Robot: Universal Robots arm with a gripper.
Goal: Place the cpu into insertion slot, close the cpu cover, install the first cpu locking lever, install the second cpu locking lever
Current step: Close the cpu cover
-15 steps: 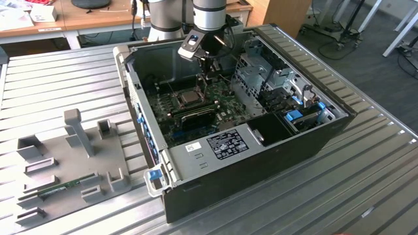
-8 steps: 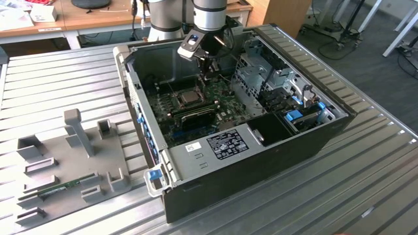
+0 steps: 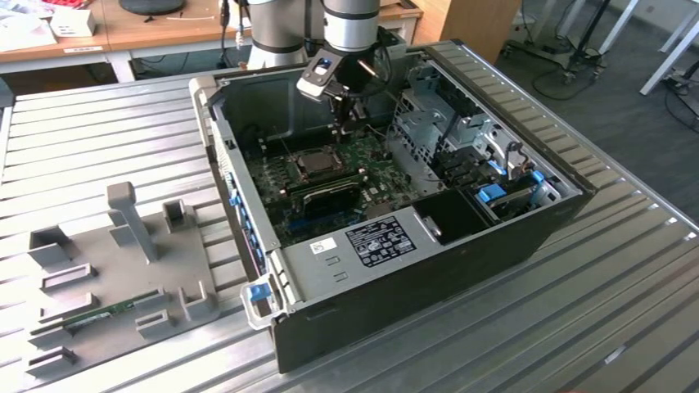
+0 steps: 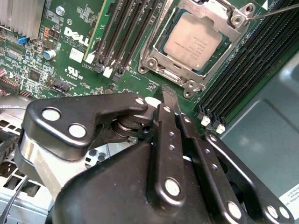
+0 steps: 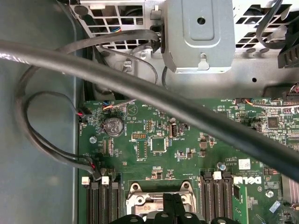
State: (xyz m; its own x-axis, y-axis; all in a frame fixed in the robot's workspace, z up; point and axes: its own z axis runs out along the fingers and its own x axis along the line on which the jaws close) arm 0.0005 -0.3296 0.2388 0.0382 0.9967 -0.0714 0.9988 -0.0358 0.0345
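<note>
Tool (image 4: 169, 95) fingers are together and nothing is clamped between them. It hangs just above the green motherboard (image 4: 70, 70), tips just beside the insertion slot (image 4: 173, 77) but not touching it. In the exterior view the tool (image 3: 347, 115) is inside the open computer case (image 3: 382, 319), with the slot at about 7 o'clock from it. Counts: one cpu (image 4: 194, 44), sitting flat in the slot, grey metal top up. One cpu cover (image 4: 236, 32), lying down flat around the cpu edges, chip showing through the cut-out. One thin lever rod (image 4: 275, 11) runs off past the cover's corner; can't tell if it's latched. Two banks of long black memory slots (image 4: 126, 37), one on either side of the socket. In the first wrist view there is one thick black cable (image 5: 154, 91) crossing over the board and one coin cell (image 5: 112, 126). The case holds the motherboard, with a metal drive cage (image 3: 437, 131) at 3 o'clock from the socket. On the ribbed tabletop (image 3: 87, 139), at 9 o'clock from the case, is one grey fixture tray (image 3: 120, 270) holding one green memory stick (image 3: 104, 314).
</note>
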